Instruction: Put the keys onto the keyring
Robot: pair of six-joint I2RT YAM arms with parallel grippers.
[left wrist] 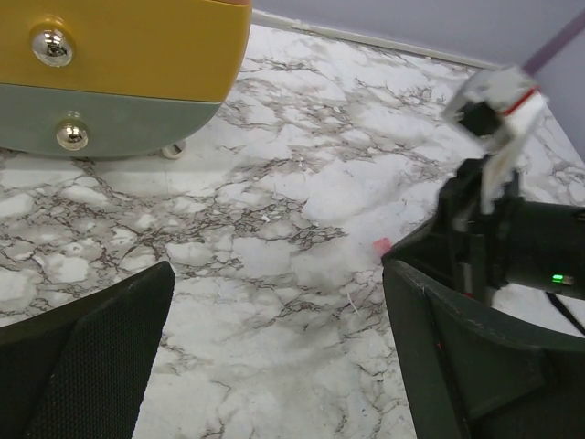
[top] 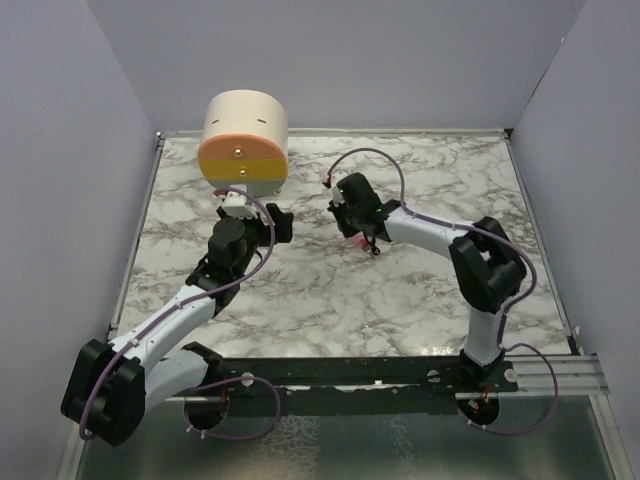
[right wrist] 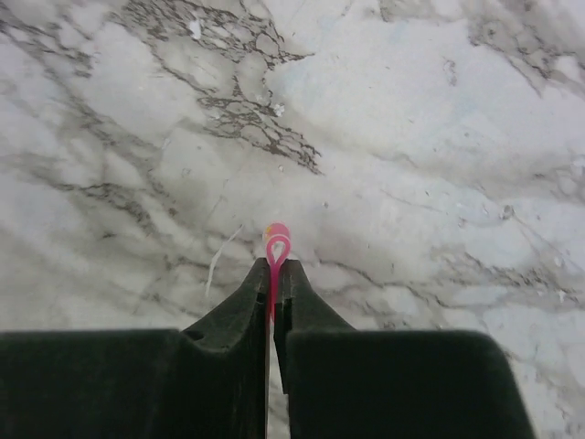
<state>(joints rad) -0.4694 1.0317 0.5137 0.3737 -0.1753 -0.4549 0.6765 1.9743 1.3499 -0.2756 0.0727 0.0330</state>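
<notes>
Pick-up step, I'd say: right gripper (right wrist: pixel 271 274) pinched tight on the pink key (right wrist: pixel 277 242), loop poking past its tips, left gripper (left wrist: pixel 277 270) wide apart, next needs a careful lift toward the keyring, which I can't spot.

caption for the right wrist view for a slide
Right gripper shut on the pink key, its looped end poking out over the marble tabletop

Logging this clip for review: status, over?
Right gripper jaws shut on the keys. Left gripper jaws open, empty. Drawer unit at the back, clear of both.
</notes>
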